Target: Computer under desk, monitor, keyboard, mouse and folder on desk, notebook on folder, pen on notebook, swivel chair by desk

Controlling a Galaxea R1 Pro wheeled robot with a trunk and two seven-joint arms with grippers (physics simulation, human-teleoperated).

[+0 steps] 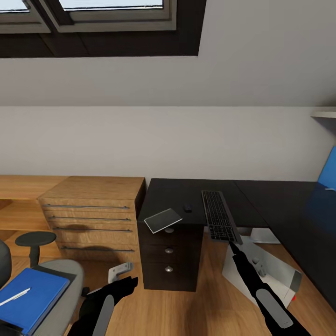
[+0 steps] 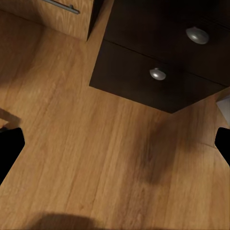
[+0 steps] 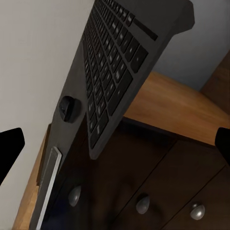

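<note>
The dark keyboard [image 1: 218, 214] lies on the black desk [image 1: 177, 191], its near end hanging over the front edge. My right gripper [image 1: 232, 243] is open just below that end; in the right wrist view the keyboard [image 3: 115, 72] is close ahead, with the mouse [image 3: 68, 108] and notebook [image 3: 48, 187] beyond. The small mouse [image 1: 187, 208] sits left of the keyboard. The notebook [image 1: 163, 220] overhangs the desk edge. The blue folder [image 1: 28, 298] with the white pen [image 1: 14, 297] on it lies on the swivel chair [image 1: 60, 280]. The computer [image 1: 275, 273] stands under the desk. My left gripper [image 1: 127, 283] is open above the floor. The monitor is out of view.
A black drawer pedestal [image 1: 169, 256] with round knobs stands under the desk's left end, also ahead of the left wrist [image 2: 158, 62]. A light-wood drawer unit [image 1: 93, 214] adjoins it on the left. A blue back panel [image 1: 329, 172] rises at far right. Wood floor [image 2: 96, 158] lies below.
</note>
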